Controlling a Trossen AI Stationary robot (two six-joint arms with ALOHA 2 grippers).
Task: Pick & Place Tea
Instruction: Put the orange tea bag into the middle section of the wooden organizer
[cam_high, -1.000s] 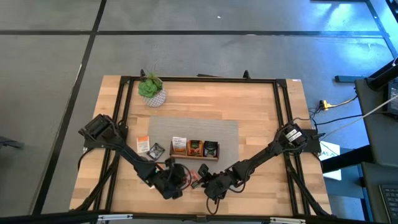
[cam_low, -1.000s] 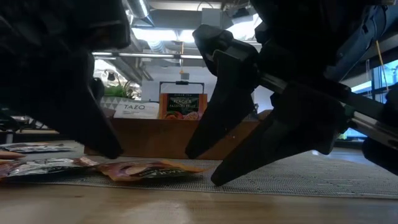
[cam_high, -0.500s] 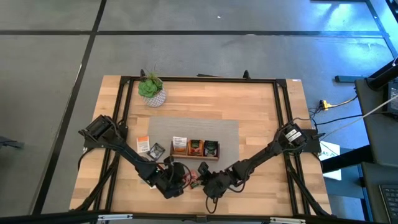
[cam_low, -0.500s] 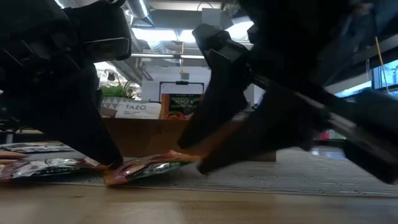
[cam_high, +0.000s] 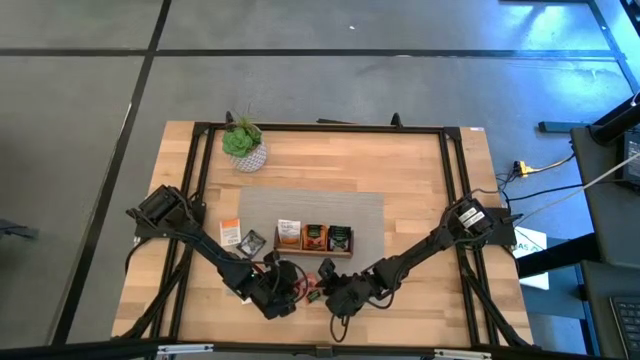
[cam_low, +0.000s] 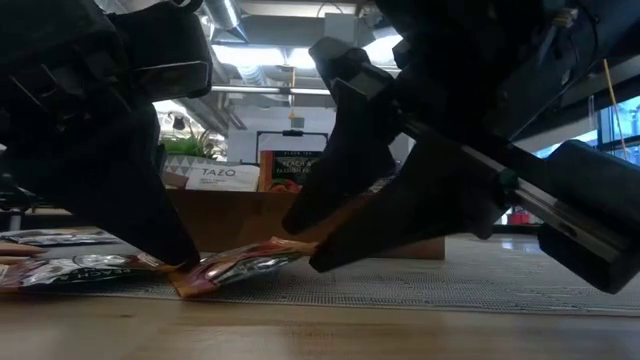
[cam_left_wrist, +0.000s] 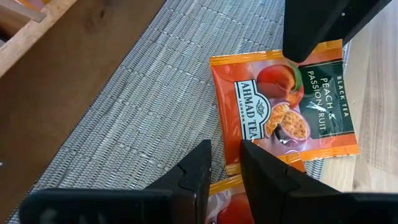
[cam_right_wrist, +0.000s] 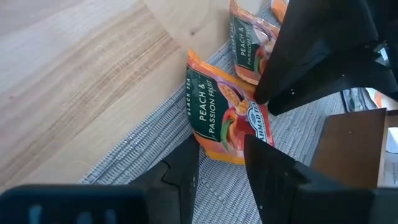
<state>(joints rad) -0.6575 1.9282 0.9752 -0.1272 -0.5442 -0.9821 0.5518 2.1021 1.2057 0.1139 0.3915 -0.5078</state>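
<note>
High view: a wooden desk (cam_high: 420, 170) seen from above, with a grey mat (cam_high: 365, 215) at its middle. A long wooden tray (cam_high: 313, 255) lies on the mat with sachets standing in its compartments. A potted plant (cam_high: 243, 143) stands toward the upper left of the desk. Two loose sachets (cam_high: 240, 237) lie left of the tray. Both dark arms reach in to the lower middle of the frame, where the left gripper (cam_high: 290, 290) and right gripper (cam_high: 325, 290) almost meet.

Low view: an orange peach tea sachet (cam_low: 240, 268) lies at the mat's near edge, tilted, its right end raised off the mat between the right fingers, which are closing on it. The left gripper's tip touches down at its low left end.

Left wrist view: the peach tea sachet fills the centre right, printed face up, on the mat beside the tray wall. The left fingers stand almost together with only a slit between them; I cannot tell whether they hold anything. A second sachet (cam_left_wrist: 224, 190) shows just under them.

Right wrist view: the right fingers straddle the peach tea sachet's near edge.
</note>
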